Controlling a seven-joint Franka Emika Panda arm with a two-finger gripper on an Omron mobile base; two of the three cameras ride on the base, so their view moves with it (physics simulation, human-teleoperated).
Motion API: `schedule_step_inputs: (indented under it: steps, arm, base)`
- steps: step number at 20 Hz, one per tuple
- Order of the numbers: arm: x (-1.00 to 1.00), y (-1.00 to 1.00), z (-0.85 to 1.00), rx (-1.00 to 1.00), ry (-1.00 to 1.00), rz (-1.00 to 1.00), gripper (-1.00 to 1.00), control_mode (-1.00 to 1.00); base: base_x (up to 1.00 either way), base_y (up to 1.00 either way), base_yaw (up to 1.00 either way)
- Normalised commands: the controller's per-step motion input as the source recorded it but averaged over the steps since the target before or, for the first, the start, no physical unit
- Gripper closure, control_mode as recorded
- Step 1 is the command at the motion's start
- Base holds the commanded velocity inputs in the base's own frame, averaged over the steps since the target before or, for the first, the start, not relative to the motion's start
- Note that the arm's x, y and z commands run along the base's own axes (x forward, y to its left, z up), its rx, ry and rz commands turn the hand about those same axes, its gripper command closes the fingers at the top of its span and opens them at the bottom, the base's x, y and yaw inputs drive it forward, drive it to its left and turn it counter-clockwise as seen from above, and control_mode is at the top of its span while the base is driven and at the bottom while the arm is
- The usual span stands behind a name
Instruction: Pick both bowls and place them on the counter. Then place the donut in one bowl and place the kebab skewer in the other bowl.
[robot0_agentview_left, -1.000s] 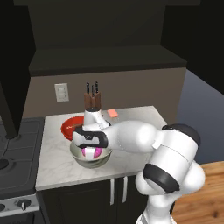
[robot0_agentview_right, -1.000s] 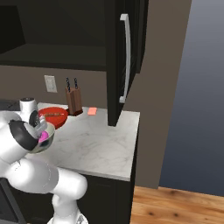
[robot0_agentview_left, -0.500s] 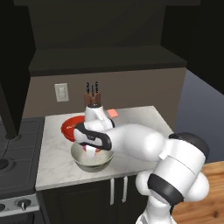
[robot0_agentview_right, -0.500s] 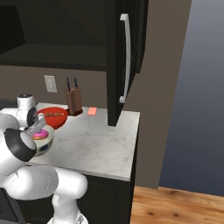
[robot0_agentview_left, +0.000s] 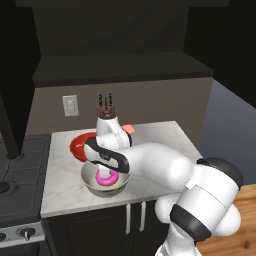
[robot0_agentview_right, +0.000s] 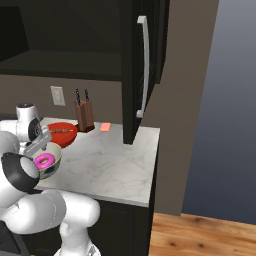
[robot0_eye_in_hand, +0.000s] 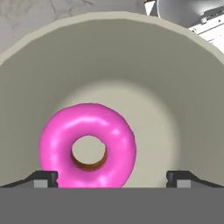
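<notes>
Hand view is showing my gripper (robot0_eye_in_hand: 112, 180) spread wide over the pink-iced ring donut (robot0_eye_in_hand: 87, 145) lying in the deep cream-grey ceramic bowl (robot0_eye_in_hand: 183, 109), so I am judging a straight lift clear best.

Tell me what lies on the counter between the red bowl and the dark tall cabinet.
In the right base view, a knife block and a small orange-pink block sit between the red bowl and the cabinet.

The arm (robot0_agentview_left: 165, 170) was glossy white, built of fat rounded segments with black bands at the joints. Its bulbous base link (robot0_agentview_left: 210, 210) wore a dark collar. Two small dark fingertips (robot0_eye_in_hand: 41, 178) had grey insets.
</notes>
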Motion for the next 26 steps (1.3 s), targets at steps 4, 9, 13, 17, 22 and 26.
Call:
schedule_step_inputs:
  steps: [4, 9, 13, 17, 22, 26]
  arm:
    - [-0.01, 0.02, 0.24, -0.02, 0.00, -0.02, -1.00, -1.00]
    - [-0.16, 0.00, 0.35, 0.00, -0.04, -0.01, -1.00, -1.00]
    - [-0.32, 0.00, 0.32, 0.00, -0.14, -0.01, -1.00, -1.00]
    - [-0.38, -0.02, 0.28, 0.00, -0.18, -0.07, -1.00, -1.00]
    - [-0.40, -0.12, 0.32, 0.00, -0.17, -0.16, -1.00, -1.00]
    - [-0.39, -0.12, 0.42, 0.00, -0.06, -0.15, -1.00, -1.00]
  base:
    - [0.00, 0.00, 0.00]
    - [0.00, 0.00, 0.00]
    - [0.00, 0.00, 0.00]
    - [0.00, 0.00, 0.00]
    - [0.00, 0.00, 0.00]
    - [0.00, 0.00, 0.00]
